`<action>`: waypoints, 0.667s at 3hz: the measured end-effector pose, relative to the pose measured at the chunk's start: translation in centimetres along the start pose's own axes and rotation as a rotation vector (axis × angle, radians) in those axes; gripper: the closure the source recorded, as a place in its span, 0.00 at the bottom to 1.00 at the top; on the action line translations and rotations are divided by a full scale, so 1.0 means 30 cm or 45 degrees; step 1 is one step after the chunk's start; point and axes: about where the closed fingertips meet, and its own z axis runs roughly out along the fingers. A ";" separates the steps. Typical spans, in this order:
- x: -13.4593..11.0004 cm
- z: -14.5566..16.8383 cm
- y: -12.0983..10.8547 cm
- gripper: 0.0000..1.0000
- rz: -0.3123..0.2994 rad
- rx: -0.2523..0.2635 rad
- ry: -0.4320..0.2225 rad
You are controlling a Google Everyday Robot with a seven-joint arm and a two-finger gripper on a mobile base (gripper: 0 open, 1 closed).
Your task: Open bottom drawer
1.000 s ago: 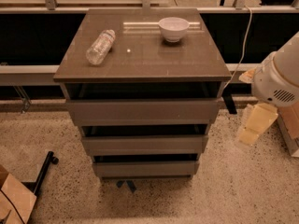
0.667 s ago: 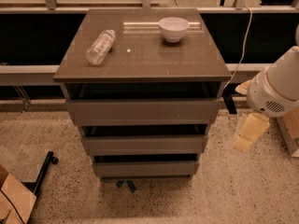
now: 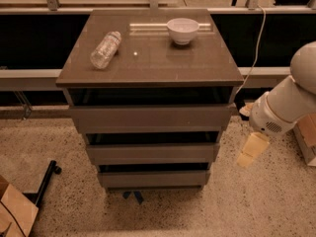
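Observation:
A grey-brown cabinet with three handleless drawer fronts stands in the middle of the camera view. The bottom drawer (image 3: 154, 178) is the lowest and narrowest-looking front, just above the floor. The mid-width front (image 3: 152, 153) and the widest front (image 3: 150, 117) sit above it. My white arm comes in from the right, and my gripper (image 3: 251, 151), with pale yellowish fingers, hangs to the right of the cabinet at about the middle drawer's height, apart from it. It holds nothing that I can see.
On the cabinet top (image 3: 148, 65) lie a clear plastic bottle (image 3: 105, 49) on its side and a white bowl (image 3: 182, 30). A cardboard box (image 3: 15, 212) sits at the lower left, a black stand leg (image 3: 45, 181) on the speckled floor, and a box (image 3: 308, 137) at the right edge.
My arm and gripper have moved down and to the left, closer to the cabinet's right side. The drawers, bottle and bowl have not moved.

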 end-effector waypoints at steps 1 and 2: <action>0.006 0.020 -0.002 0.00 0.005 -0.012 -0.001; 0.020 0.061 0.016 0.00 0.042 -0.026 -0.018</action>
